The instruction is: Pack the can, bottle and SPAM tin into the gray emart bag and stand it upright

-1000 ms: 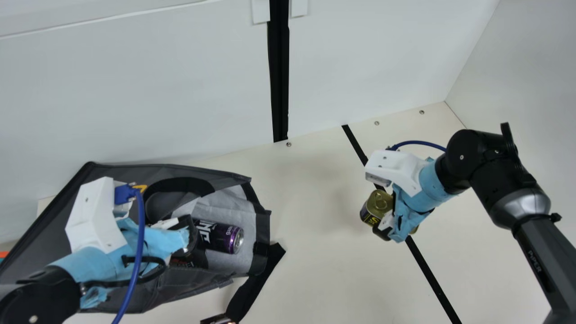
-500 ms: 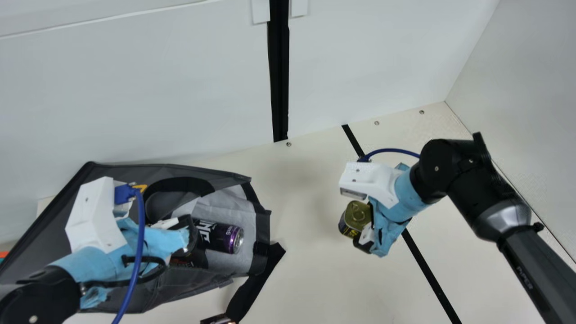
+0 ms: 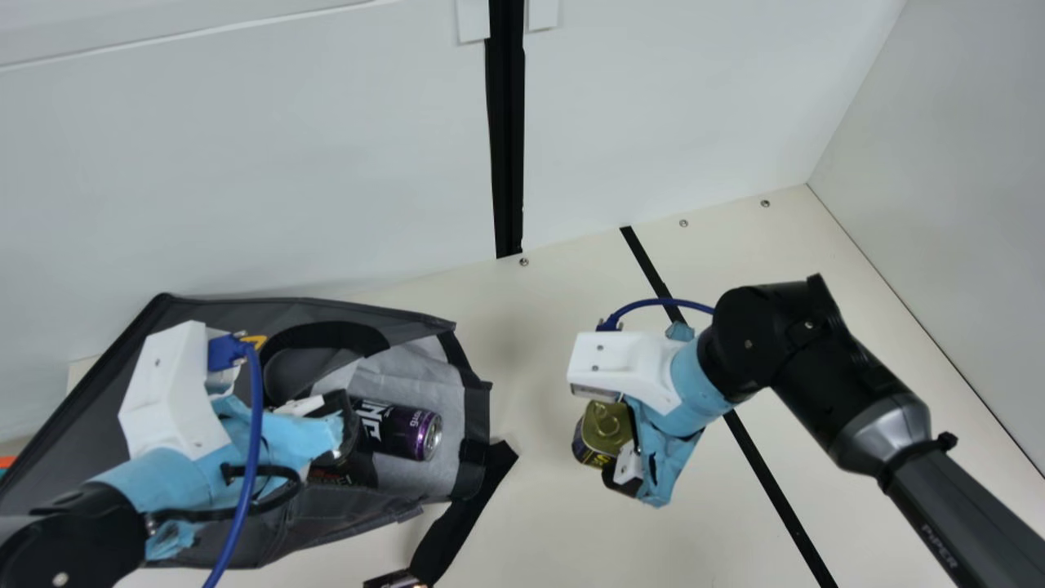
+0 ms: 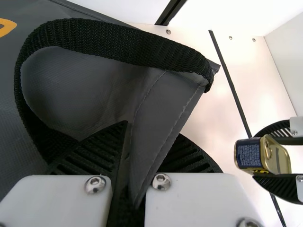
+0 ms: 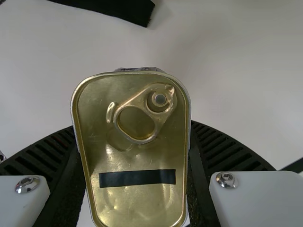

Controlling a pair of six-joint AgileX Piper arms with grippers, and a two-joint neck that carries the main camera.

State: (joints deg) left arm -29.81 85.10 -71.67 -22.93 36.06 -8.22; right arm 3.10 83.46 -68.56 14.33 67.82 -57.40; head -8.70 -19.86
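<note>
Here's the right gripper (image 3: 619,451), jaws snug around the SPAM tin (image 3: 604,426) — held over the cream table (image 3: 539,523), to the right of the gray bag (image 3: 318,523). Across from it, the left gripper (image 3: 347,420) has the bag's fabric pinched between its ribbed fingers. The bag lies on its side, mouth open, purple can (image 3: 402,430) lying inside — and a black strap (image 3: 464,506) stretches over the table by the mouth.

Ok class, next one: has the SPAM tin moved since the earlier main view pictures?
Yes. In the main view, the SPAM tin has shifted left and downward, farther from the fixed black stripe and nearer the gray bag.
</note>
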